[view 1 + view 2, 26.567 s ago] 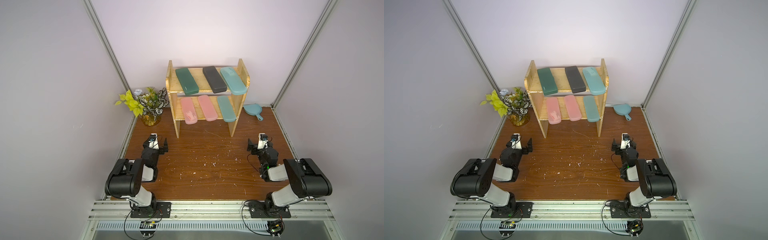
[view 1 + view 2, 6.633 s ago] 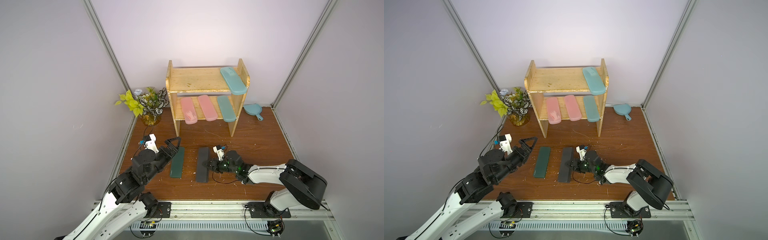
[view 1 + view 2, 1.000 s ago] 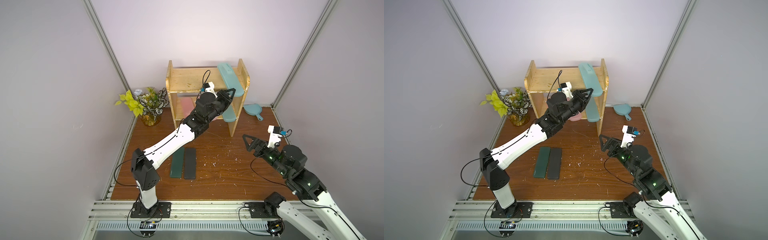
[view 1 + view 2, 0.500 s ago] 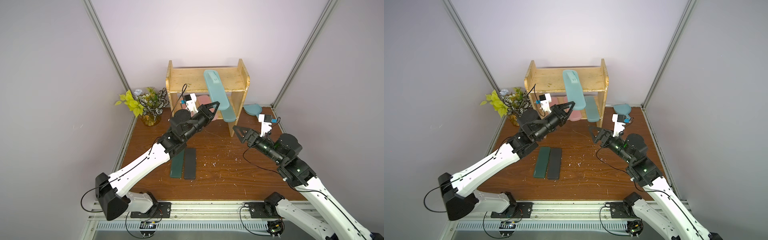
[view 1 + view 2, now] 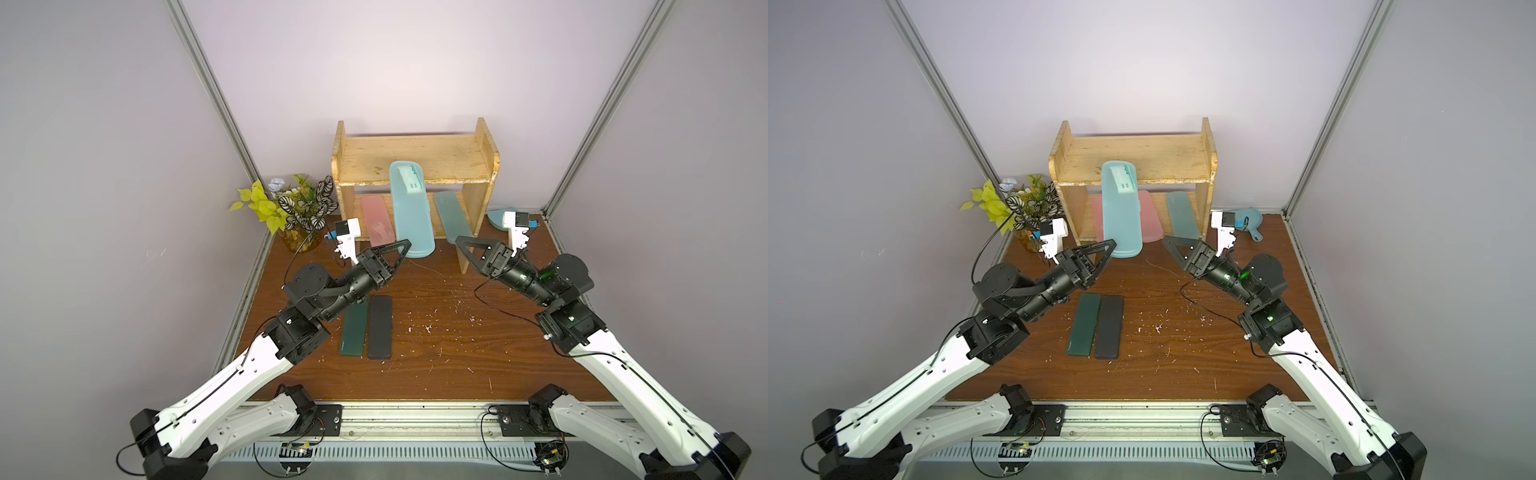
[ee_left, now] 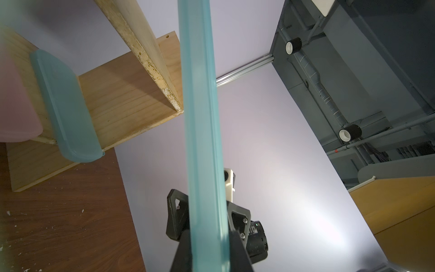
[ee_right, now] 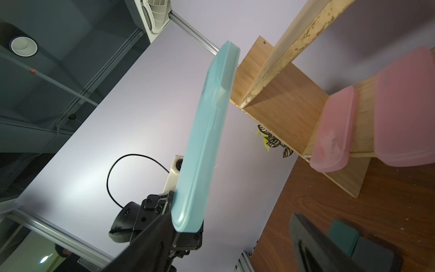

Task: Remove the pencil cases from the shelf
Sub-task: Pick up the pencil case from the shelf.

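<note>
My left gripper (image 5: 402, 248) is shut on the lower end of a light teal pencil case (image 5: 411, 212), which is held in the air before the shelf (image 5: 451, 158); both top views show it (image 5: 1121, 212). On the lower tier lie two pink pencil cases (image 5: 1150, 216) (image 5: 1096, 216) and a teal one (image 5: 451, 214). A dark green case (image 5: 354, 328) and a black case (image 5: 380, 326) lie side by side on the table. My right gripper (image 5: 461, 243) is open and holds nothing, close to the shelf's right post. The right wrist view shows the held case (image 7: 207, 131).
A potted plant (image 5: 291, 208) stands left of the shelf. A blue dustpan (image 5: 496, 216) lies behind my right gripper at the back right. White crumbs are scattered over the brown table (image 5: 436, 357). Walls close in on three sides.
My left arm has drawn back from the shelf's top tier, carrying the teal case to the left. My right gripper has moved forward toward the shelf's lower tier.
</note>
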Tool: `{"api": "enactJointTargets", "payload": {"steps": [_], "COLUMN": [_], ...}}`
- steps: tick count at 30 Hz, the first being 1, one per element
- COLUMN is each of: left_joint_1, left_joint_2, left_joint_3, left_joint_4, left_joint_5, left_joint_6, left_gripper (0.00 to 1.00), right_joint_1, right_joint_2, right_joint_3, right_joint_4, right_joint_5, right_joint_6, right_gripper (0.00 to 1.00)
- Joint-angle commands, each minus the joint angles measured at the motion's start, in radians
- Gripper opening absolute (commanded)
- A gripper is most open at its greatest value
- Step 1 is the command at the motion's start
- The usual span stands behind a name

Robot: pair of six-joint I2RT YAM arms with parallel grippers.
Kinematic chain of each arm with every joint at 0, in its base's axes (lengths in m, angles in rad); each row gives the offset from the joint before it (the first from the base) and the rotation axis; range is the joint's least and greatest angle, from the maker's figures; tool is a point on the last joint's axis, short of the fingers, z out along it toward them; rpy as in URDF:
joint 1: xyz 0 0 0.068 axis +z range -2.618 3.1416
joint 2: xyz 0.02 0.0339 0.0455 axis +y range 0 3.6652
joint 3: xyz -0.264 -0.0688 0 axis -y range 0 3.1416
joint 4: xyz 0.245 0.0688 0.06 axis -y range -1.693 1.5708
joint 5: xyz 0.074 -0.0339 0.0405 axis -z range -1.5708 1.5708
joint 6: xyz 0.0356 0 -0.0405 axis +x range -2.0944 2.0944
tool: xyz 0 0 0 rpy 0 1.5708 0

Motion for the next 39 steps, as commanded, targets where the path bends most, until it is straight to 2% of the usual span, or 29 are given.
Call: {"api": "enactJointTargets", "payload": {"steps": [1,6,19,28,36,39], "left_joint_1": [0.008,0.007,0.001,-0.006,-0.008,-0.008], "left_joint_2": [-0.036,-0.047,-0.038,-0.025,-0.025,-0.013], "left_joint_3": [-0.018,-0.043,-0.095,-0.115,-0.136,-0.134], "left_joint_4": [-0.007,0.005,0.082,0.105,0.127,0.131], "left_joint_5": [0.056,0.11,0.187,0.228,0.242,0.247], "left_joint_6": [-0.008,-0.038,-0.075,-0.075,-0.076,-0.076], "left_gripper": [0.0,0.0,0.0,0.0,0.01,0.11], "right_joint_1": [-0.001,0.001,0.072,0.084,0.084,0.084], "right_joint_2": [0.029,0.082,0.13,0.135,0.119,0.111], "right_joint_3": [0.07,0.096,0.085,0.031,-0.006,-0.019], "right_joint_4": [0.113,0.162,0.19,0.287,0.323,0.332], "right_joint_5": [-0.097,-0.143,-0.117,-0.088,-0.079,-0.078], "right_joint_6": [0.054,0.108,0.151,0.222,0.257,0.266], "right_gripper": [0.84,0.81,0.72,0.46,0.32,0.27]}}
